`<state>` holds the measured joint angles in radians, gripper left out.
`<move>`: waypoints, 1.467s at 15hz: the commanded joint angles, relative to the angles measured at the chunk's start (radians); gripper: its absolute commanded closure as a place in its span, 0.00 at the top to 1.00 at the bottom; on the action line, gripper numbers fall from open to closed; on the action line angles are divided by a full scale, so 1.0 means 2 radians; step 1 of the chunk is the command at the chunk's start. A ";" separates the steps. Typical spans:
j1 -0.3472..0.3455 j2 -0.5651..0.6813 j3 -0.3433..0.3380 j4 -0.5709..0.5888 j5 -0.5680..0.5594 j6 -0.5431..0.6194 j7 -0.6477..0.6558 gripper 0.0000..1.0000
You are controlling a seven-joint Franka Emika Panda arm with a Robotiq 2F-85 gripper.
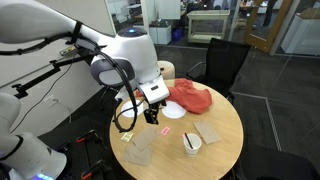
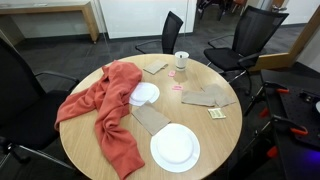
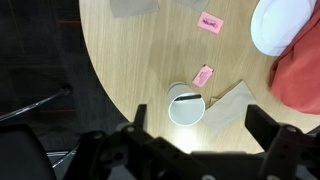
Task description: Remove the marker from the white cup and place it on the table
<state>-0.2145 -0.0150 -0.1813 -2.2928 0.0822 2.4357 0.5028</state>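
The white cup (image 3: 184, 112) stands on the round light wooden table (image 3: 130, 60) near its edge. The dark marker (image 3: 189, 98) lies in the cup, across its upper rim. My gripper (image 3: 200, 135) is open and empty, above the table, with its two fingers wide apart on either side of the cup in the wrist view. In an exterior view the gripper (image 1: 152, 112) hangs above the table, up and to the left of the cup (image 1: 192, 143). The cup (image 2: 181, 63) also shows at the far side of the table (image 2: 215, 135).
A red cloth (image 2: 110, 105) is draped over the table. Two flat white discs (image 2: 145, 94) (image 2: 175, 148) lie beside it. Brown napkins (image 3: 232, 105) and pink packets (image 3: 203, 75) (image 3: 210, 22) lie by the cup. Black office chairs (image 2: 240, 35) stand round the table.
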 commanded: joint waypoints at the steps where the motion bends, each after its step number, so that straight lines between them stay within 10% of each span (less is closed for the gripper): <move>1: -0.003 0.034 -0.009 0.031 0.008 -0.019 0.043 1.00; 22: -0.070 0.323 -0.001 0.322 0.235 -0.172 0.032 1.00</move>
<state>-0.3115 0.5468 -0.2134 -1.7690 0.5098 2.1755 0.6099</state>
